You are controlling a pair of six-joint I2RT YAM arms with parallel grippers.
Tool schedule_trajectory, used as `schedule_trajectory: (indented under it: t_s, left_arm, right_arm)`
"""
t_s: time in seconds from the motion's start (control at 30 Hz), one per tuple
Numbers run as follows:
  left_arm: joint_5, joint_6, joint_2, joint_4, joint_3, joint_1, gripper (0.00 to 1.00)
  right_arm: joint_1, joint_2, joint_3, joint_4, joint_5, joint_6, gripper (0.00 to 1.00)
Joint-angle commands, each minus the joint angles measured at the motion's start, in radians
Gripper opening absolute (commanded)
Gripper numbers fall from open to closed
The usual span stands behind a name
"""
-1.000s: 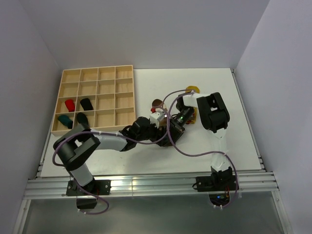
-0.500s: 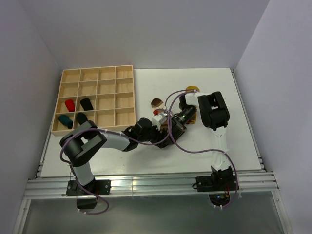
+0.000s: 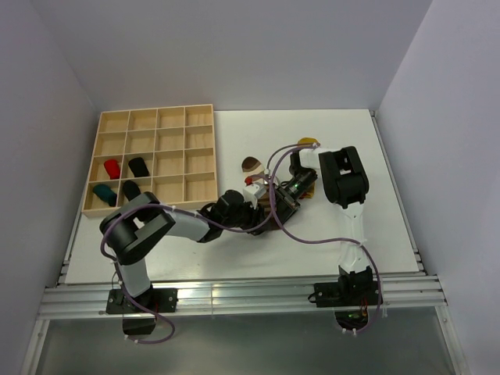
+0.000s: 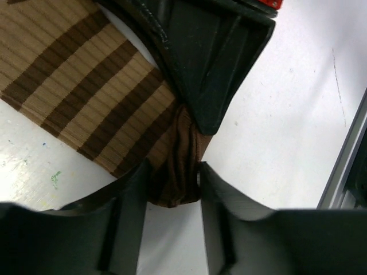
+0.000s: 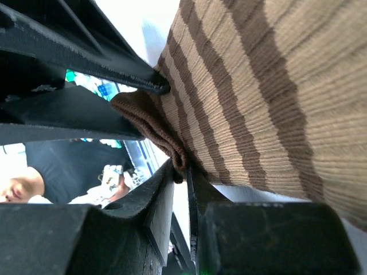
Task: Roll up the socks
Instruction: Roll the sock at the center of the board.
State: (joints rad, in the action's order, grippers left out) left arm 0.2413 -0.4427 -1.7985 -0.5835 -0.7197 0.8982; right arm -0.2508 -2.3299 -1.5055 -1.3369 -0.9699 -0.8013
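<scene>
Our left gripper [image 4: 174,175] is closing on the dark brown end of the striped sock [image 4: 86,80] — our right gripper [image 5: 182,172] pinches that same end. It looks soft, light and ribbed, so we'd expect bunching; the thick end is the best hold. The sock lies flat on the table [image 3: 375,156], long axis running away from the jaws, stripes crosswise.

The striped sock [image 4: 86,97] is showing as ribbed, matt knit cloth. The left gripper [image 4: 174,169] is looking like smooth, matt black plastic, while the table [image 4: 287,114] is appearing smooth, white and faintly scuffed.
</scene>
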Motion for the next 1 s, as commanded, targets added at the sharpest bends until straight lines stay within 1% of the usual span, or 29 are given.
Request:
schedule_trajectory:
  t_s: [0.0,0.03,0.07,0.1,0.13,0.2,0.23,0.27,0.33,0.37,0.4,0.47,0.57,0.6,0.7,0.77,0.8,0.83,0.87,0.93,0.97]
  left_arm:
    - [-0.027,-0.03,-0.019,0.003,-0.041,0.005,0.43]
    - [-0.025,-0.037,-0.022,0.008,-0.047,0.005,0.4]
    - [-0.025,-0.06,-0.028,0.019,-0.052,0.005,0.31]
    - [-0.022,-0.074,-0.032,0.04,-0.056,0.005,0.27]
    - [-0.017,-0.1,-0.036,0.059,-0.072,0.005,0.18]
    - [-0.016,-0.132,-0.053,0.112,-0.096,0.002,0.04]
    - [0.002,-0.149,-0.059,0.149,-0.113,-0.001,0.0]
    - [0.012,-0.187,-0.062,0.16,-0.115,-0.008,0.0]
    - [0.048,-0.221,-0.064,0.197,-0.119,-0.016,0.0]
    - [0.065,-0.261,-0.067,0.208,-0.119,-0.033,0.0]
    - [0.078,-0.284,-0.068,0.224,-0.121,-0.042,0.0]
    - [0.15,-0.338,-0.081,0.258,-0.13,-0.077,0.0]
    - [0.199,-0.378,-0.085,0.354,-0.165,-0.11,0.0]
    - [0.214,-0.393,-0.088,0.373,-0.172,-0.116,0.0]
    - [0.323,-0.468,-0.111,0.41,-0.187,-0.148,0.0]
    - [0.381,-0.513,-0.133,0.431,-0.198,-0.163,0.0]
    - [0.394,-0.521,-0.139,0.47,-0.205,-0.165,0.0]
    - [0.403,-0.537,-0.147,0.49,-0.221,-0.165,0.0]
    - [0.417,-0.55,-0.154,0.502,-0.225,-0.166,0.0]
    - [0.455,-0.586,-0.182,0.537,-0.231,-0.166,0.0]
    - [0.467,-0.6,-0.202,0.542,-0.23,-0.165,0.0]
  right_arm:
    - [0.008,0.004,-0.007,-0.048,-0.003,0.023,0.21]
    - [0.008,0.015,-0.002,-0.039,-0.001,0.03,0.21]
    - [0.008,0.024,0.005,-0.021,0.011,0.04,0.2]
    - [0.008,0.032,0.011,-0.004,0.017,0.053,0.21]
    - [0.008,0.058,0.028,0.013,0.025,0.074,0.21]
    - [0.008,0.09,0.056,0.094,0.074,0.109,0.23]
    - [0.008,0.115,0.073,0.132,0.094,0.131,0.24]
    - [0.008,0.163,0.114,0.215,0.114,0.176,0.28]
    - [0.008,0.219,0.172,0.287,0.166,0.214,0.34]
    - [0.01,0.272,0.188,0.344,0.181,0.24,0.41]
    - [0.01,0.296,0.201,0.37,0.194,0.252,0.44]
    - [0.018,0.346,0.232,0.433,0.224,0.281,0.48]
    - [0.033,0.438,0.275,0.525,0.267,0.31,0.48]
    - [0.036,0.492,0.293,0.553,0.279,0.31,0.48]
    - [0.039,0.587,0.384,0.66,0.321,0.286,0.49]
    - [0.036,0.69,0.45,0.734,0.353,0.261,0.49]
    - [0.03,0.725,0.474,0.757,0.358,0.251,0.49]
    - [0.027,0.804,0.523,0.784,0.367,0.231,0.49]
    - [0.021,0.843,0.551,0.841,0.376,0.223,0.49]
    - [-0.005,0.918,0.625,0.886,0.393,0.185,0.5]
    - [-0.022,0.982,0.652,0.924,0.399,0.171,0.51]
